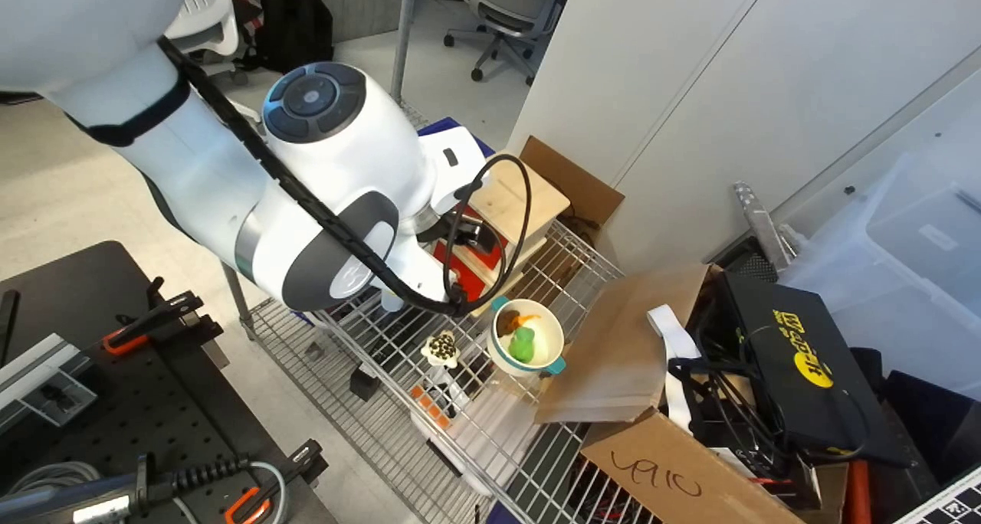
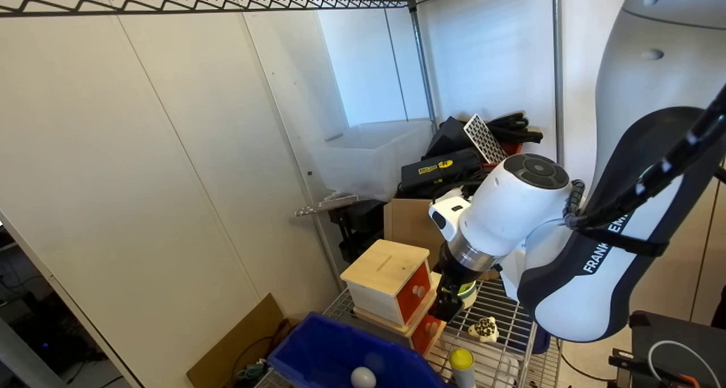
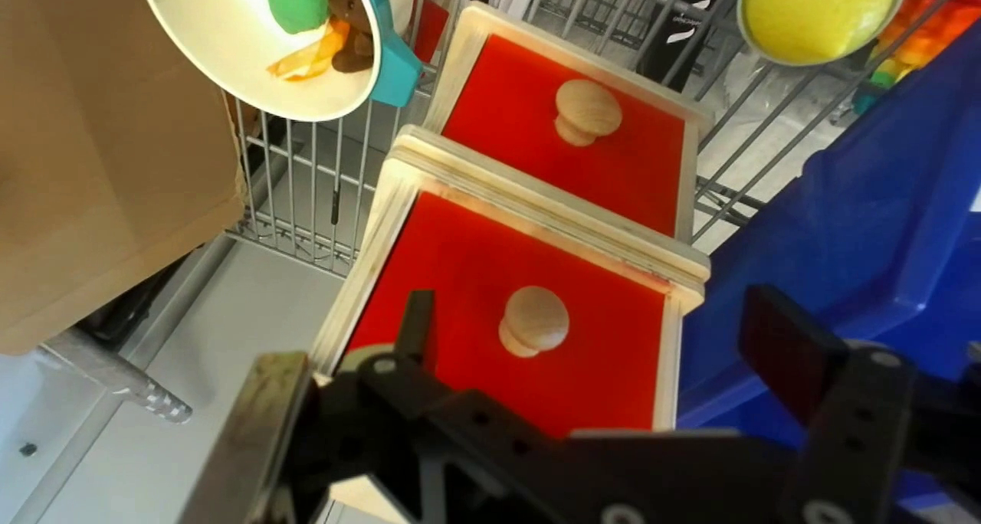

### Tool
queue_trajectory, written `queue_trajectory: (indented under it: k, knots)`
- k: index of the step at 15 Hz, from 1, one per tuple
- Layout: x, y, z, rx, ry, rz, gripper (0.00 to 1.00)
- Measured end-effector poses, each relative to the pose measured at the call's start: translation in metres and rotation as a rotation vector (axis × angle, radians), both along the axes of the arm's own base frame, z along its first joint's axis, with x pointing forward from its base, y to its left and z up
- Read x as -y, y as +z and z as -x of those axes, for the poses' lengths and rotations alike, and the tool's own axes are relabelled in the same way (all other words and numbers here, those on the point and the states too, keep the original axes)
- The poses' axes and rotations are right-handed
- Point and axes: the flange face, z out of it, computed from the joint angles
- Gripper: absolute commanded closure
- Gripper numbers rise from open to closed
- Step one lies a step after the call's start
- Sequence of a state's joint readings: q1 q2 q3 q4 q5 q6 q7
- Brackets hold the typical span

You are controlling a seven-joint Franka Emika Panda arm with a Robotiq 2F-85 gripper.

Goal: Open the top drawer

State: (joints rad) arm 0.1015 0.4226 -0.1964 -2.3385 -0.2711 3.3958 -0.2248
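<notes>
Because the top drawer [image 3: 605, 340] sits closed: claw [image 3: 591, 317] spread wide, empty, presumably to straddle its wooden knob [image 3: 539, 316].
Wrist view: that knob at nine o'clock from mid-claw.

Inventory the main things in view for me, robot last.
cabinet: 1, light wood, on shelf
top drawer: 1, red, in cabinet
lower drawer: 1, red, beneath
bin: 1, blue, beside cabinet
ball: 1, white, in bin
bowl: 1, cream, on shelf
pieces: several, multicoloured, in bowl
canister: 1, yellow-topped, near bin
figurine: 1, spotted white, on shelf
cardboard box: 1, brown, beside bowl
case: 1, black, near cardboard box
arm: 1, white, above shelf
fingers: 2, black, parted near top drawer
</notes>
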Motion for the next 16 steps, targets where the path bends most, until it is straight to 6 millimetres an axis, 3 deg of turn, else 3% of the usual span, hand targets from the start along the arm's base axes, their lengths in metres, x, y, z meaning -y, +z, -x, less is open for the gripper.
queue_trajectory:
  k: [11, 16]
  knots:
    - [0.0035, -0.0062, 0.001, -0.01, 0.006, -0.002, 0.0]
    - [-0.0038, -0.0073, 0.0007, -0.009, -0.048, -0.076, 0.0]
